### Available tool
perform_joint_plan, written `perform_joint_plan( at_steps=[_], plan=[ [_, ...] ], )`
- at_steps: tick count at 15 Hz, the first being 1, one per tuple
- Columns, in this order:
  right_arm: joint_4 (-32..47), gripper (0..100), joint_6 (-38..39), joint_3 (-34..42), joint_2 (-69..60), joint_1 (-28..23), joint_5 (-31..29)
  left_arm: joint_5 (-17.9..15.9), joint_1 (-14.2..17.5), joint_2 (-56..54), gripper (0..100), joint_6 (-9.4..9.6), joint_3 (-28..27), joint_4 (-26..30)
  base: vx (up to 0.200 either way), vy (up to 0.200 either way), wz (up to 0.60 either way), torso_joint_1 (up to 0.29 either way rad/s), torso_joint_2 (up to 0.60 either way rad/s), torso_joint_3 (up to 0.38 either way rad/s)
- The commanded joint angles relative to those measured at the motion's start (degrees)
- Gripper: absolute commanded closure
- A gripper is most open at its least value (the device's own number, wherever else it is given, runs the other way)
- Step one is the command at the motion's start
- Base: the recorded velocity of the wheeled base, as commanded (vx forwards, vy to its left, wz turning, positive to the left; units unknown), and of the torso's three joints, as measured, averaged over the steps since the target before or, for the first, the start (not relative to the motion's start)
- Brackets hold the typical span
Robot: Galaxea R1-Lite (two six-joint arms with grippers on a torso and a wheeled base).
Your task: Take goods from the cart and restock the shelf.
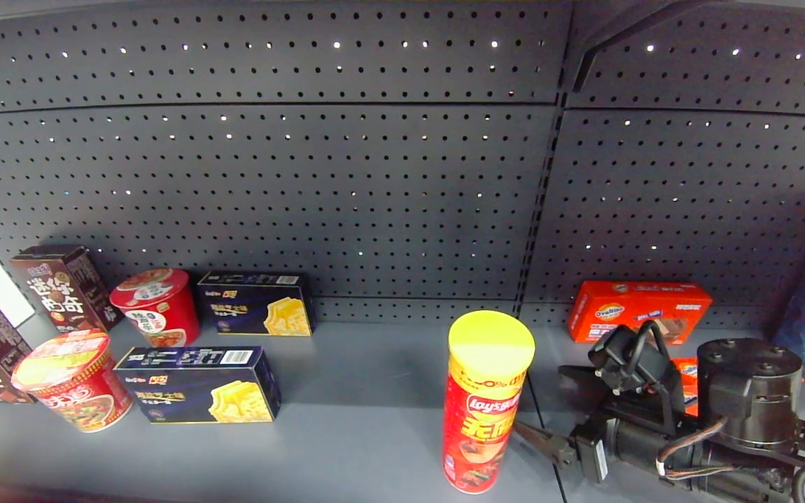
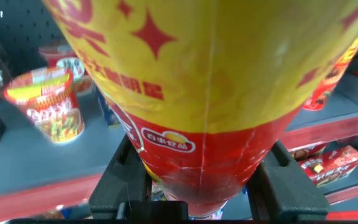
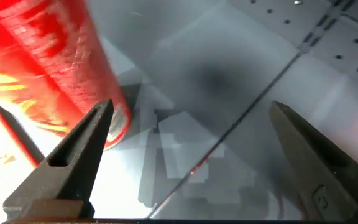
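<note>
A tall red chip can with a yellow lid stands upright on the grey shelf, right of the middle. My right gripper is open just to the can's right, low over the shelf. In the right wrist view the can lies beside one finger of the open right gripper, outside the gap, which holds nothing. My left gripper is shut on a second red and yellow snack can, held in front of the shelf with its black fingers pressing either side.
On the shelf's left are two cup noodles, two dark blue boxes and two brown boxes. An orange box sits back right against the pegboard wall. Bare shelf lies between the blue boxes and the can.
</note>
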Motion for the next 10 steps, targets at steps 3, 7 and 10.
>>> perform_joint_plan(
  at_steps=[3,7,10],
  plan=[
    [0.33,0,0.03,2.7,-5.58,-0.55,-0.27,-5.11,-3.77,12.53,100,1.42,-10.72,-0.31,0.0,0.0,0.0,0.0,0.0,0.0],
    [-3.01,0,-0.06,4.46,-6.64,-0.64,-0.36,-6.78,-5.35,30.37,100,1.86,-20.03,-1.89,0.0,0.0,0.0,0.0,0.0,0.0],
    [-3.01,0,-0.06,6.48,-7.43,-0.55,-1.59,-10.3,-9.22,38.19,100,1.77,-21.7,-4.35,0.0,0.0,0.0,0.0,0.0,0.0]
  ],
)
